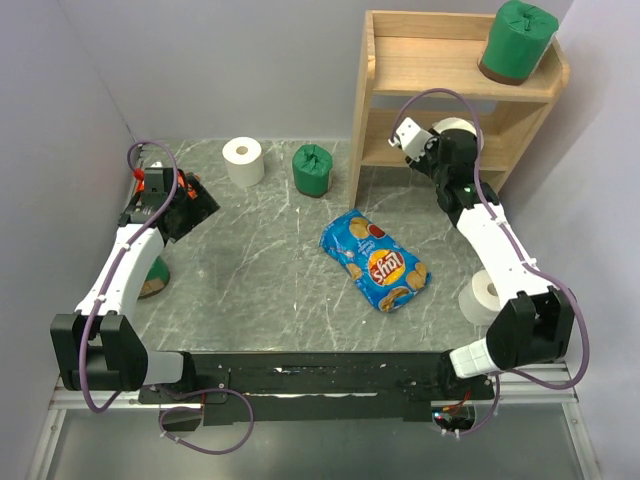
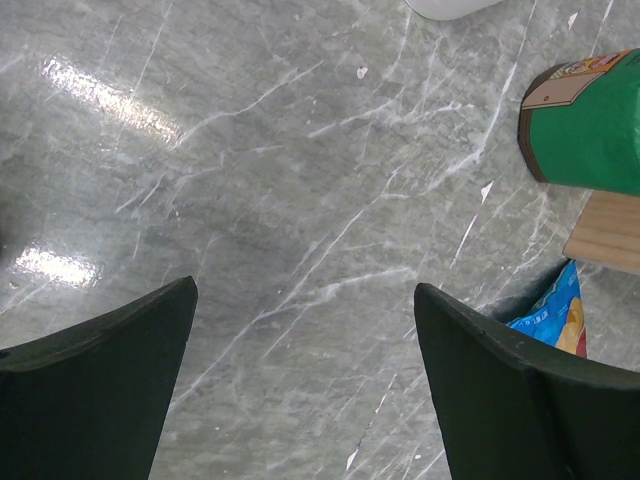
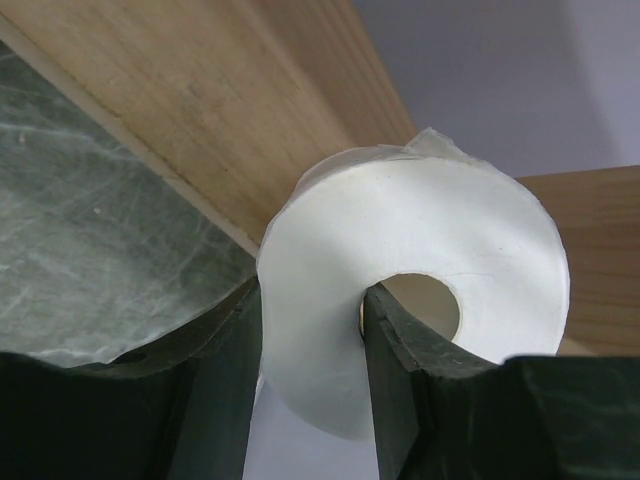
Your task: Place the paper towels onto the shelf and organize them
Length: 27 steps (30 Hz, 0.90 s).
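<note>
Your right gripper (image 3: 310, 300) pinches the soft, light white paper towel roll (image 3: 440, 230) by its wall, one finger inside the core; your left gripper (image 2: 305, 290) gapes wide, empty.

Tabletop (image 1: 270, 290): grey-green marble-look slab w/ thin white veins, slightly glossy. Plain, matte, pale lavender-grey walls box it in on 3 sides: L wall (image 1: 60, 90), back wall (image 1: 250, 60), R wall (image 1: 610, 140), each meeting the slab at its edge. Near edge: black strip (image 1: 330, 372) across the front, w/ a silver metal rail (image 1: 90, 400) just below it. Under that, a flat grey surface (image 1: 330, 445); floor or lower panel, can't tell. Lighting even, shadows soft. L wrist view shows two white glare patches (image 2: 85, 85) on the slab. R wrist view: same plain wall top R, veined slab lower L.
</note>
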### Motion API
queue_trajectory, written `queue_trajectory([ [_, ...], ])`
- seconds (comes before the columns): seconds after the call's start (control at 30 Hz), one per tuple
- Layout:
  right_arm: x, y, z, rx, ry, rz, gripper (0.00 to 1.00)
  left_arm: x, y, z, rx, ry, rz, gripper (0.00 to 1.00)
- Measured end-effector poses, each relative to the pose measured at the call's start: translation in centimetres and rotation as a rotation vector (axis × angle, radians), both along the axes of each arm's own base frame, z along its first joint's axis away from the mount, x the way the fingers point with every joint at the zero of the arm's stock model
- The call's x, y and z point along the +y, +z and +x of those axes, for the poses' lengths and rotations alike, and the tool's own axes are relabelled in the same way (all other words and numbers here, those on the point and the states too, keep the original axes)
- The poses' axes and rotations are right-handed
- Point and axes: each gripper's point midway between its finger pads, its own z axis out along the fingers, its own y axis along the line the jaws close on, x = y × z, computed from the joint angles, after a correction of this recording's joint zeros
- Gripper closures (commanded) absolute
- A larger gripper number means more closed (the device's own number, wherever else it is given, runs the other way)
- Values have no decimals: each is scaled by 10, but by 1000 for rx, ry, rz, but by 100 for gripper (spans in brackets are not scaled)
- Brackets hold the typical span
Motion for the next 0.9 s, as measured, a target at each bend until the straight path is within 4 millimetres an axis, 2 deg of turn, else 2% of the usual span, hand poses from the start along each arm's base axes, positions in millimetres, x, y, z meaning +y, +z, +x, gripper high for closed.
queue_trajectory([
  [0.2, -13, 0, 11, -12, -19, -9, 56, 0, 0, 0, 0, 0, 0, 4],
  [0.53, -42, 2, 18, -24, -87, -16, 52, 0, 0, 0, 0, 0, 0, 4],
  [0.7, -59, 4, 23, -26, -136, -24, 46, 0, 0, 0, -1, 0, 0, 4],
  [0.9, -74, 22, 29, -92, -173, -23, 39, 0, 0, 0, -1, 0, 0, 4],
])
